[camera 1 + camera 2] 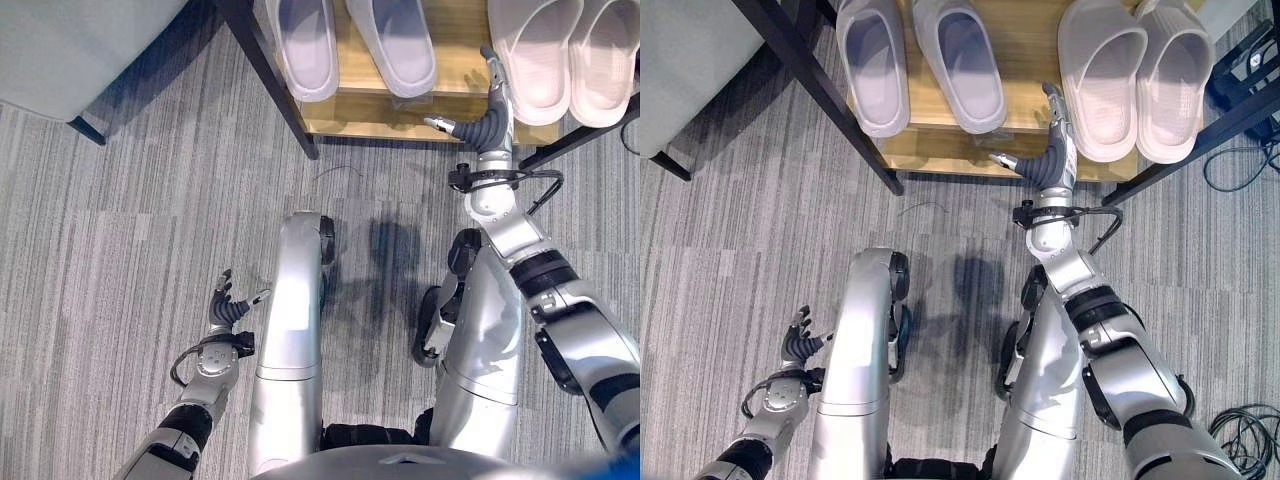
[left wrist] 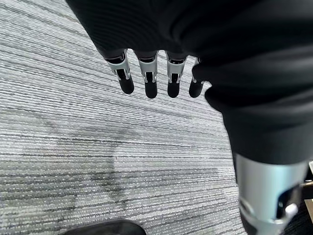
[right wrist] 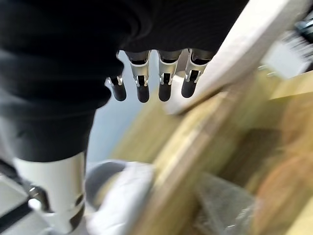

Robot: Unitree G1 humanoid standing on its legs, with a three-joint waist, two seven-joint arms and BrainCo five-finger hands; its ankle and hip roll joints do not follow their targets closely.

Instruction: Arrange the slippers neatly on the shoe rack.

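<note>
Two pairs of slippers lie on the wooden shoe rack (image 1: 400, 115). The lavender pair (image 1: 872, 70) (image 1: 962, 65) is side by side on the left, the pale pink pair (image 1: 1102, 75) (image 1: 1172, 80) on the right. My right hand (image 1: 1052, 140) reaches over the rack's front edge, just left of the inner pink slipper's heel, fingers straight and holding nothing. In the right wrist view its fingers (image 3: 142, 85) hang relaxed beside a pale slipper edge (image 3: 234, 54). My left hand (image 1: 228, 305) hangs low over the carpet, open and empty.
The rack's dark metal legs (image 1: 265, 70) (image 1: 1185, 150) stand at its front corners. A grey upholstered piece (image 1: 70, 50) sits at the upper left. Striped grey carpet (image 1: 120, 230) covers the floor. Cables (image 1: 1240, 160) lie at the right.
</note>
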